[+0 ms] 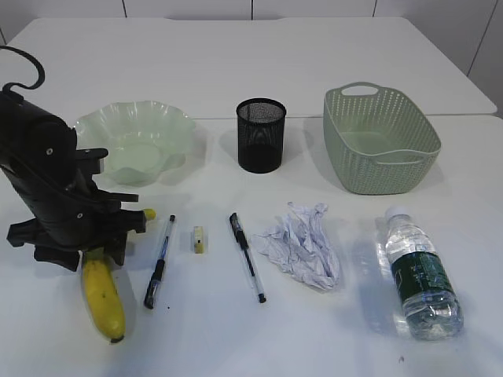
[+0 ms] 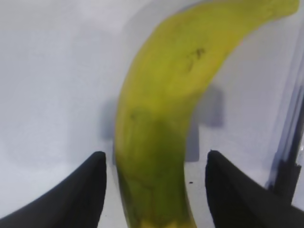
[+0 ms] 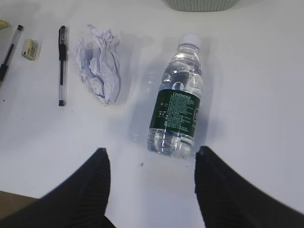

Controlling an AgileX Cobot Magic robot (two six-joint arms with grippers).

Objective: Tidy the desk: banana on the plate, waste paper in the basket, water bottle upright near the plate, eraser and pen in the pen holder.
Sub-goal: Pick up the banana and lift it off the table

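From the exterior view, my left gripper (image 1: 94, 247) is down over the banana (image 1: 104, 294), which lies flat on the tabletop (image 1: 314, 345) just in front of the green plate (image 1: 135, 141). Nothing is sorted yet: two pens (image 1: 159, 261) (image 1: 247, 256) and the eraser (image 1: 200, 239) lie in front of the mesh pen holder (image 1: 261, 134), the waste paper (image 1: 302, 245) sits crumpled mid-table, the water bottle (image 1: 419, 275) lies on its side, and the basket (image 1: 380, 140) is empty. So I judge the banana step is the one in hand.

In my left wrist view, the banana (image 2: 161, 118) runs between my two fingers (image 2: 83, 194), with tabletop showing on either side; my left gripper (image 2: 154, 190) is spread around the fruit, not yet pinching it. Next I should close on it, lift, and carry it back over the plate's rim.

In my right wrist view, my right gripper (image 3: 151, 185) is open and holds nothing, above the tabletop with the water bottle (image 3: 175, 114) just ahead, cap pointing away. The waste paper (image 3: 100, 66), a pen (image 3: 61, 64) and the eraser (image 3: 30, 49) lie off to the left.
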